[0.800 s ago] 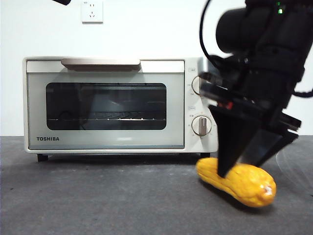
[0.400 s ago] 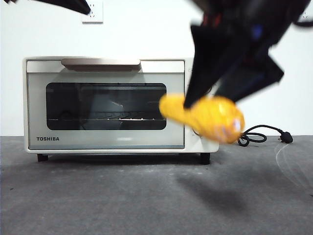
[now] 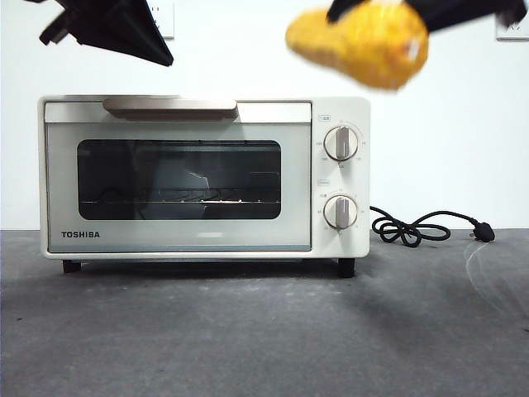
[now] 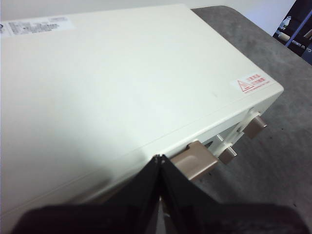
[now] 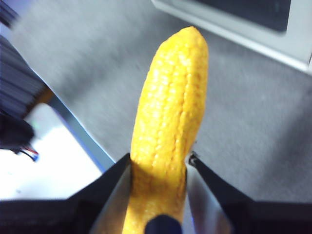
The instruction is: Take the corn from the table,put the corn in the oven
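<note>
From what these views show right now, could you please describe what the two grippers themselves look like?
Both are matte black. The left gripper has flat wedge-shaped jaws tapering to a point. The right gripper has similar broad, angular black jaws. No markings or cables are visible on either.

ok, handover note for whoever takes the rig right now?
Right end effector: shut on the corn, held high above the oven's knob side.
Left end effector: shut, empty, over the oven top near the handle.
Done: corn off the table.
Left: door is closed; open it, then put the corn inside.
</note>
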Robot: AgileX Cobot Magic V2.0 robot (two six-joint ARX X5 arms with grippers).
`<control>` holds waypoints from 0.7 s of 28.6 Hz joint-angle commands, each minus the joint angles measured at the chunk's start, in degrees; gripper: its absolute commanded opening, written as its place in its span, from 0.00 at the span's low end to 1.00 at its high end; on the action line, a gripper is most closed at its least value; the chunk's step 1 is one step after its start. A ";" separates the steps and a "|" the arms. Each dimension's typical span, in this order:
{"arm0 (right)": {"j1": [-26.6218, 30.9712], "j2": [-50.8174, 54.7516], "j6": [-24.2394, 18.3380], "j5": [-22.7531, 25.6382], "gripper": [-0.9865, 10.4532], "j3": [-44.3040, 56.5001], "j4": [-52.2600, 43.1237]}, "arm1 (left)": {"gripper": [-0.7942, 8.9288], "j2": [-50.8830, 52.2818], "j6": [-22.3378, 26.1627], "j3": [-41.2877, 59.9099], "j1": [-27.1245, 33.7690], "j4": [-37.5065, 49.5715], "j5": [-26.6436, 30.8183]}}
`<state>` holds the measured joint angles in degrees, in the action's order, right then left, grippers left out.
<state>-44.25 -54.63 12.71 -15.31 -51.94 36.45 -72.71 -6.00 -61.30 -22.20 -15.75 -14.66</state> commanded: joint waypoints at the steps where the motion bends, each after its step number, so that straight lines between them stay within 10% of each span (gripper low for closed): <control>1: -0.09 1.77 1.38 -0.13 0.08 -0.13 -0.07 | 0.08 -1.16 0.48 -0.09 -0.13 0.37 -0.04; 20: -0.09 3.52 1.03 -0.09 0.08 -8.44 1.27 | 0.08 -5.57 1.81 -0.09 -0.72 -13.60 2.64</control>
<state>-44.25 -51.13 14.24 -15.29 -60.10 38.02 -76.71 -4.93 -63.40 -22.57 -24.73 -12.62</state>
